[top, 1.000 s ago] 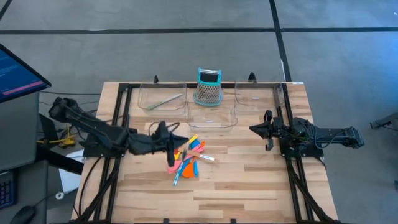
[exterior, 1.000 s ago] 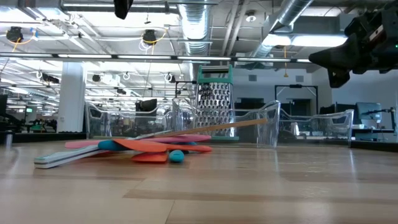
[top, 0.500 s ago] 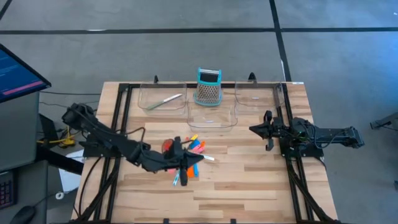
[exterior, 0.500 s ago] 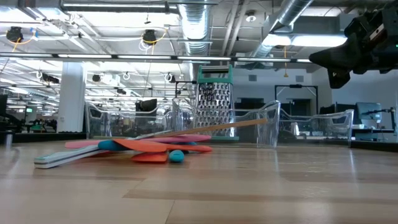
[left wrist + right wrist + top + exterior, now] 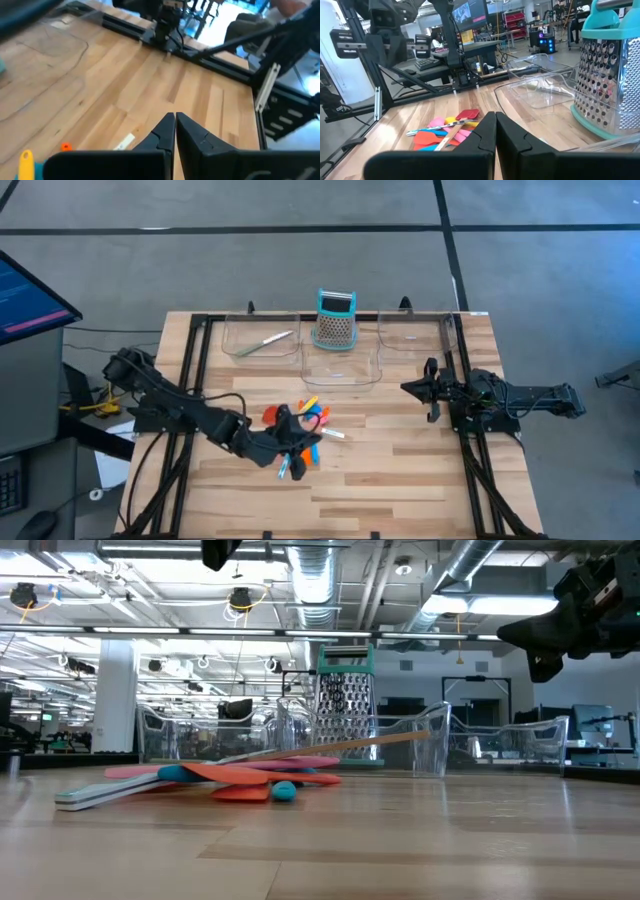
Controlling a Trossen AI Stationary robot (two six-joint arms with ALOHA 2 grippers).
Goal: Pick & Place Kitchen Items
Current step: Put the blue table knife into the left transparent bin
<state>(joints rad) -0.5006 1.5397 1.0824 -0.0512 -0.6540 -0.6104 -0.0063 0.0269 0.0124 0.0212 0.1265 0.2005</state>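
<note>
In the high view a monitor [image 5: 30, 295] sits at the far left edge, off the bench [image 5: 400, 470]. The left arm reaches from the left side toward frame centre, and the left tool [image 5: 297, 442] hangs over the pile of utensils [image 5: 310, 423] just left of centre; its fingers [image 5: 165, 131] are pressed together with nothing between them, as the left wrist view shows. It does not touch the pile. The utensils lie in a loose heap of orange, red, pink, blue and yellow pieces on the bare wood, below the row of trays. In the low view the same heap [image 5: 230, 780] lies flat at centre left, a long pale handle slanting up to the right out of it, and a blue ball-like end resting on the bench in front. Along the upper part of the bench stand three clear trays: the left tray [image 5: 240, 345] holds one slim pale utensil [image 5: 265, 340], the middle tray [image 5: 345, 370] sits lower, the right tray [image 5: 415, 335] is at upper right. The grater [image 5: 336, 318] stands upright between the left and right trays, above the middle one. At the right, the right tool [image 5: 408, 388] hovers well apart from the pile, its fingers [image 5: 487, 131] closed tight and empty.
</note>
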